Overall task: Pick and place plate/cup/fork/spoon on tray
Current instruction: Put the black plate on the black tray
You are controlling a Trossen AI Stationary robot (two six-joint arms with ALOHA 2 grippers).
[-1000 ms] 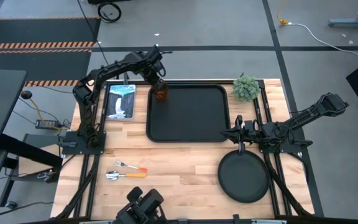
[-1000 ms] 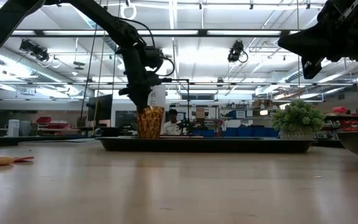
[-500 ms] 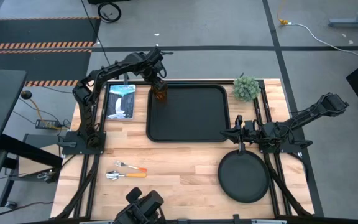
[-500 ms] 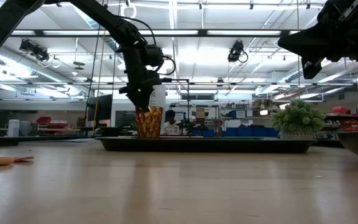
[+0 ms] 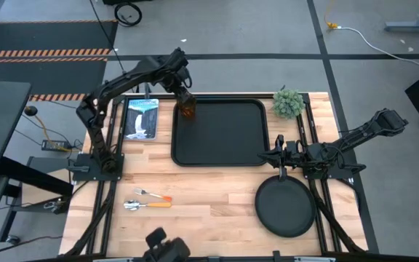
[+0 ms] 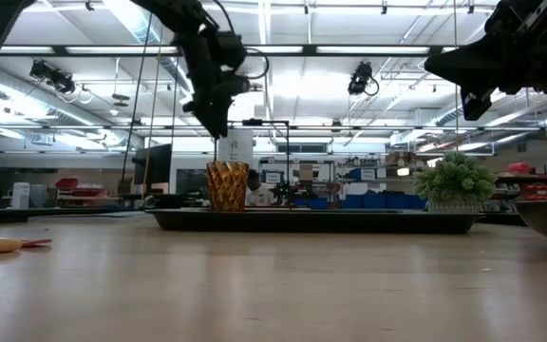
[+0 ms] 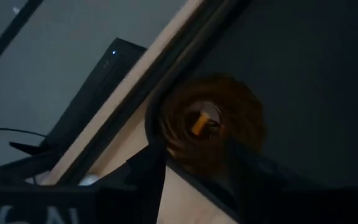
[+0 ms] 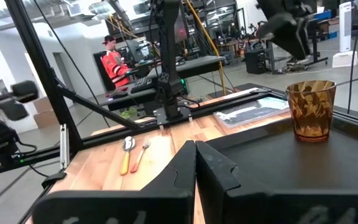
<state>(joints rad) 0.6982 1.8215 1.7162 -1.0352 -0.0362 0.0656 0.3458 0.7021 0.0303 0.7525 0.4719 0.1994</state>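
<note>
While the cup (image 5: pixel 188 110) stands upright in the tray's (image 5: pixel 224 149) corner at about 10 o'clock of the table centre in the high view, the left gripper (image 6: pixel 218 123) hangs just above its mouth with fingers spread and nothing between them; the low view shows clear air between fingertips and the cup's rim. From the left wrist view the cup's open mouth (image 7: pixel 211 124) sits between the two dark fingers (image 7: pixel 148 177). The tray's dark floor holds only the cup. At about 4 o'clock, off the tray on the wooden table (image 5: pixel 217 207), lies the plate (image 5: pixel 286 206). The right gripper (image 5: pixel 281 156) hovers over the plate's far edge, near the tray's 4 o'clock corner, its fingers pressed together with nothing between them. The fork (image 5: pixel 153 195) and the spoon (image 5: pixel 145 205) lie side by side at about 8 o'clock, well apart from the tray. A picture card (image 5: pixel 141 118) lies just beside the tray at 9 o'clock, and a green potted plant (image 5: pixel 289 102) stands at 2 o'clock.
</note>
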